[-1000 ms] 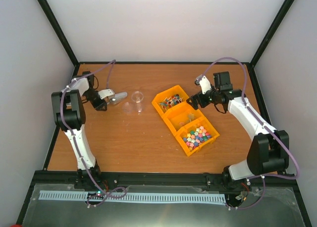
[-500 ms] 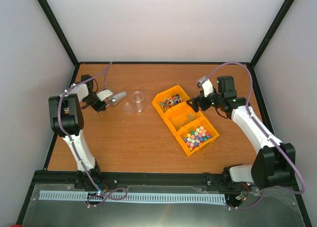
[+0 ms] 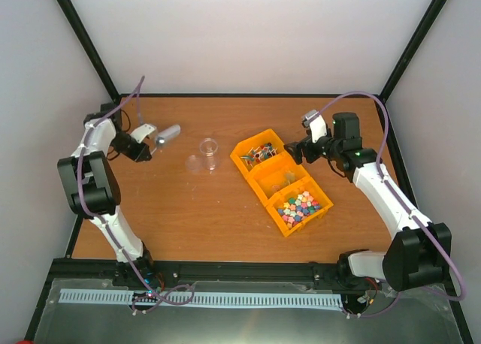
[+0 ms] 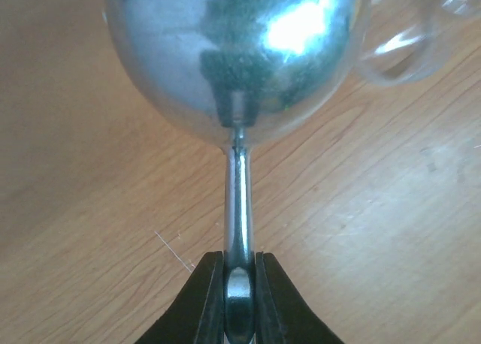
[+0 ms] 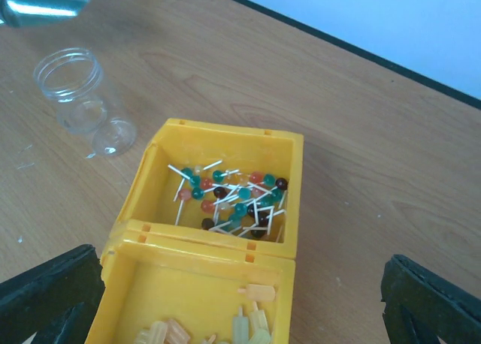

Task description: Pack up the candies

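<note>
With jaws pinched shut on the thin handle of a shiny round metal scoop, the left gripper sits upper left, well apart from the heap of tiny pastel candies in the orange plastic bin right of centre, which lies nearer the wide-open, empty right gripper.

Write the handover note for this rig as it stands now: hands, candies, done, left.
Left hand: shut on the scoop handle, at the table's far left, away from the bins.
Right hand: open, empty, by the far bin.
Candies: heaped in the near bin.
Jar: upright, open, looks empty; lid lies beside it.
Done: scoop in hand.
Left: scoop candies into the jar, then fit the lid.
</note>
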You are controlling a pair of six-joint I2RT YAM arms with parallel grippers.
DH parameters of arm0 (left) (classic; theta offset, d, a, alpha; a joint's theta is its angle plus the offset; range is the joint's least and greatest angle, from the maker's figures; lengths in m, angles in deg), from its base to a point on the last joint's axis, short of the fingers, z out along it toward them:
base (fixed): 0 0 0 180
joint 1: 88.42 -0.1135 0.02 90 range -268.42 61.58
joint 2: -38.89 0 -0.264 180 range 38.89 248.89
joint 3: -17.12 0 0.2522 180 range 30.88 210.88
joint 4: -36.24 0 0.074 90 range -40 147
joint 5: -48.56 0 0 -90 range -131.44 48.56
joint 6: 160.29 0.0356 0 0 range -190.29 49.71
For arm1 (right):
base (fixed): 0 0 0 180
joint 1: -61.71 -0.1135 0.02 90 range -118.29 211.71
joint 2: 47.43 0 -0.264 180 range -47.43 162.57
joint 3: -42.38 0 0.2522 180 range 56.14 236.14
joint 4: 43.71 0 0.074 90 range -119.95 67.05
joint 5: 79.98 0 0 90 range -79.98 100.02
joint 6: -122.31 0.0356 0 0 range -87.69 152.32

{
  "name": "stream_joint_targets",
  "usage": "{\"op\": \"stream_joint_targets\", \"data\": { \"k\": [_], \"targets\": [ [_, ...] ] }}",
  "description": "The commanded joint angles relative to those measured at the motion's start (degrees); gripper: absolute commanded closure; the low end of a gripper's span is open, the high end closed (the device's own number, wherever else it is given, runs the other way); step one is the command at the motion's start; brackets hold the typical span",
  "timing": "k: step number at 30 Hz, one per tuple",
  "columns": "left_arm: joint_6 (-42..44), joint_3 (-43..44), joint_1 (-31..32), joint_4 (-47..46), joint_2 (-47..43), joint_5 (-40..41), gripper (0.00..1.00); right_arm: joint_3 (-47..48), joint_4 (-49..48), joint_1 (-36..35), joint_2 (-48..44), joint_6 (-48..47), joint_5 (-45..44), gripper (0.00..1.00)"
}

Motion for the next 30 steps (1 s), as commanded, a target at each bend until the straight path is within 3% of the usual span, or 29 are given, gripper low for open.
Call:
{"op": "stream_joint_targets", "data": {
  "k": [1,8,16,23,30],
  "targets": [
    [-2.5,7.2,0.5,8.5,-6.0,-7.2,0.99,2.2,-3.6,0.1,-1.6,1.9,-2.5,0.00],
    [-2.8,15.9,6.7,18.2,-10.9,-10.5,0.99,7.1,0.6,0.1,-1.7,-7.3,-0.2,0.00],
    [-3.4,22.1,22.7,28.3,-12.8,-17.5,0.99,11.5,6.1,0.1,-4.3,-17.4,1.3,0.00],
    [-6.6,22.2,34.9,30.4,-12.0,-25.6,0.99,15.0,12.4,0.0,-6.4,-26.5,2.6,0.00],
    [-8.7,22.0,39.7,31.6,-9.1,-33.3,0.99,17.0,18.1,-1.1,-7.9,-34.9,2.5,0.00]
  ]
}}
